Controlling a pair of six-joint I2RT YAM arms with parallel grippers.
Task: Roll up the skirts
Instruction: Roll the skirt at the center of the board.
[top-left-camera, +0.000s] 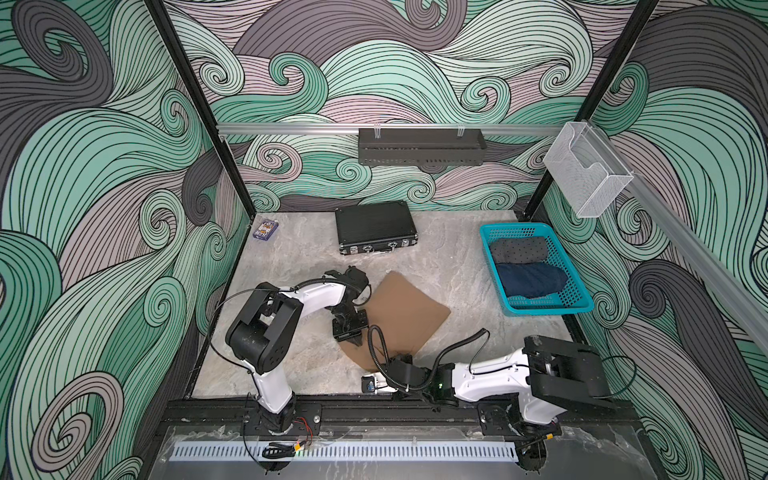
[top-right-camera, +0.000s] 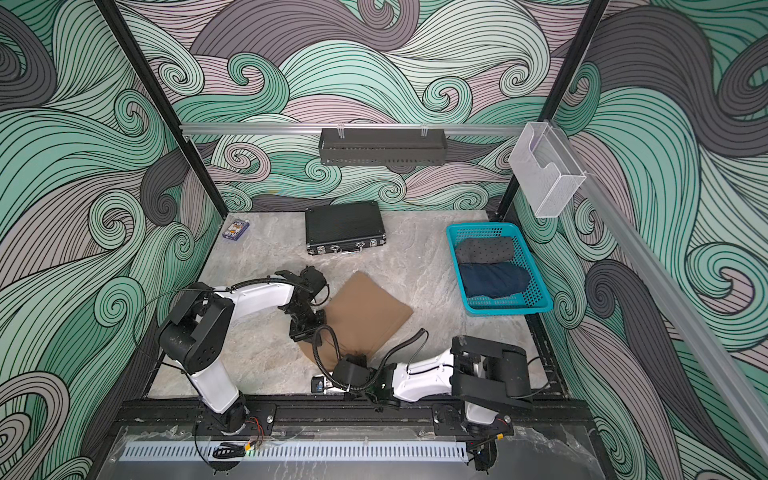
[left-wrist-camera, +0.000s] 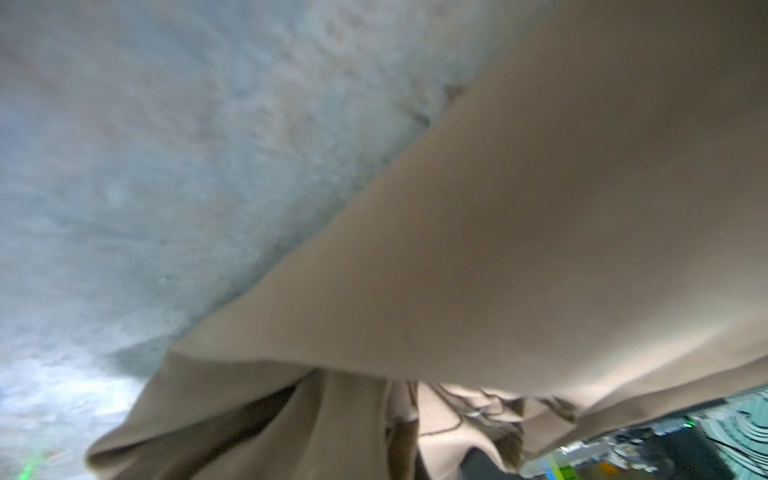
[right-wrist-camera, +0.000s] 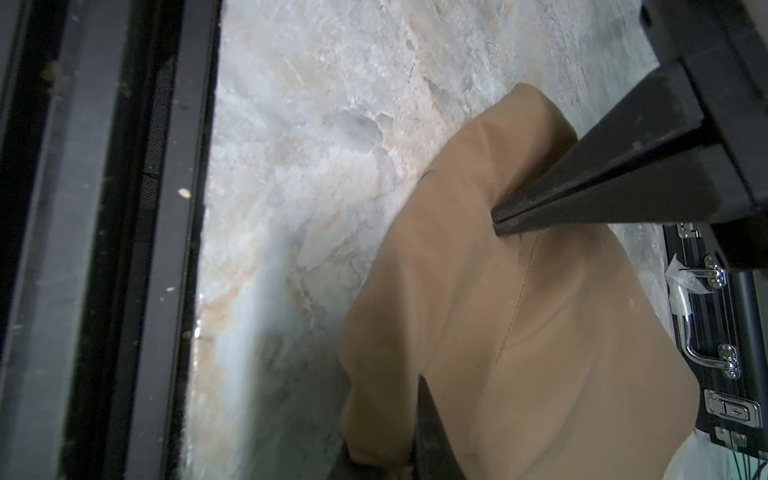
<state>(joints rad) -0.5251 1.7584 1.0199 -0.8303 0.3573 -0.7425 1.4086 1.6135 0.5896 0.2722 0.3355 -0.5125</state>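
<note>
The tan skirt (top-left-camera: 405, 307) lies mostly flat in the middle of the table in both top views. My left gripper (top-left-camera: 355, 340) is at its left edge, and in the right wrist view its fingers (right-wrist-camera: 540, 199) are pressed together on the cloth. The left wrist view is filled by lifted tan cloth (left-wrist-camera: 540, 249), which hides the fingers. My right gripper (right-wrist-camera: 386, 424) is at the skirt's near corner (top-left-camera: 402, 356), open around a fold of tan cloth. The dotted grey skirt (top-left-camera: 517, 250) and the blue denim skirt (top-left-camera: 532, 279) lie rolled in the teal basket (top-left-camera: 548, 308).
A black hard case (top-left-camera: 376, 226) stands at the back of the table, and a small card box (top-left-camera: 266, 230) sits in the back left corner. A black tray (top-left-camera: 422, 147) and a clear holder (top-left-camera: 586, 174) hang on the walls. The black front rail (right-wrist-camera: 124, 249) runs close by the right gripper.
</note>
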